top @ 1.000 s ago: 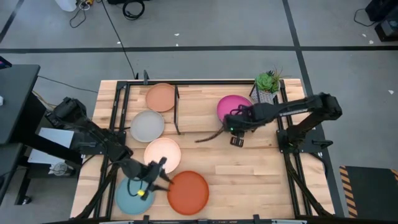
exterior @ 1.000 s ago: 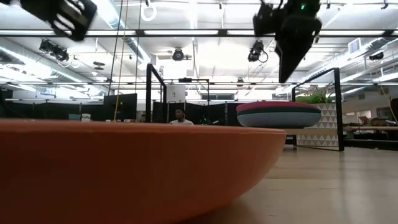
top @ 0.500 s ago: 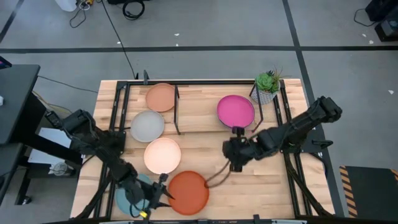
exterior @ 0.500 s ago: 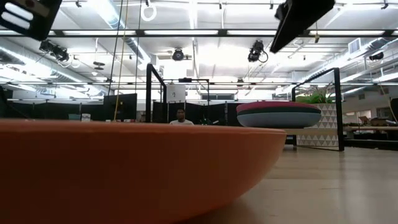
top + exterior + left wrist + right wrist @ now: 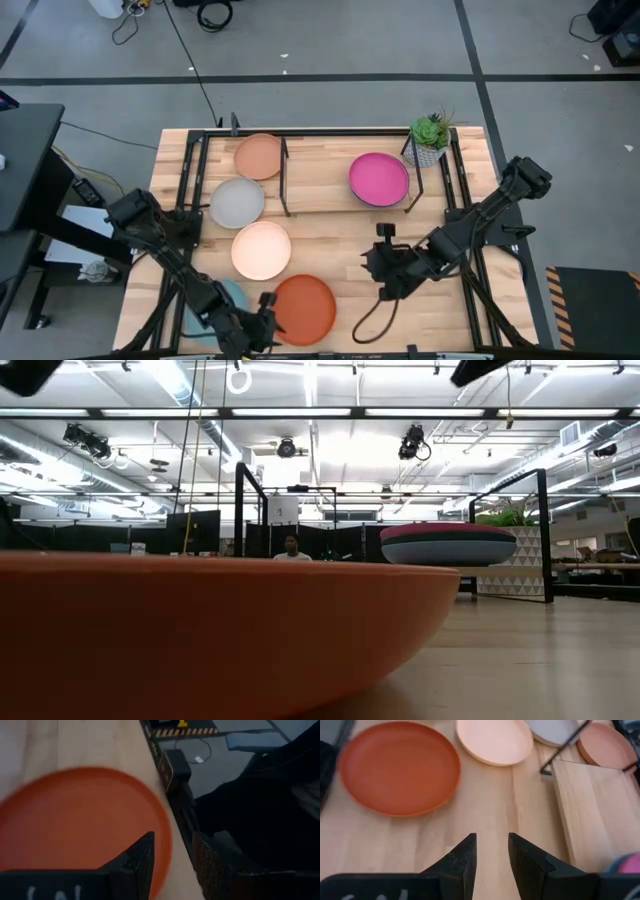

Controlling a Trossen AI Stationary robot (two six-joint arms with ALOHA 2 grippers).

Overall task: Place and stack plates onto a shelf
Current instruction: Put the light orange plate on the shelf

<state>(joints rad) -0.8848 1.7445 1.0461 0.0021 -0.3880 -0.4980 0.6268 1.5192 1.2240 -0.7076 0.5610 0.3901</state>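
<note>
The orange plate (image 5: 303, 308) lies near the table's near edge and fills the low view's foreground (image 5: 200, 630). My left gripper (image 5: 262, 322) hovers open at its near-left rim (image 5: 167, 835), one finger over the plate and one past it. The light aqua plate (image 5: 228, 296) lies partly under the left arm. My right gripper (image 5: 380, 265) hangs open over bare wood to the right of the orange plate (image 5: 400, 767). The magenta plate (image 5: 379, 178) rests on a bluish-grey plate (image 5: 450, 552) on the shelf (image 5: 320, 185). The cream (image 5: 261, 249), grey (image 5: 237, 202) and peach (image 5: 259, 156) plates lie left of it.
A potted plant (image 5: 428, 138) stands at the shelf's far right corner. Black frame rails run along the table's left (image 5: 190, 200) and right (image 5: 455, 190) sides. A dark cable (image 5: 365, 320) loops below the right arm. Bare wood lies between the orange plate and the shelf.
My left gripper has moved toward the near edge, from the orange plate's far-left rim to its near-left rim. My right gripper has drawn back from the magenta plate on the shelf toward the near edge, to mid-table. No plate has moved.
</note>
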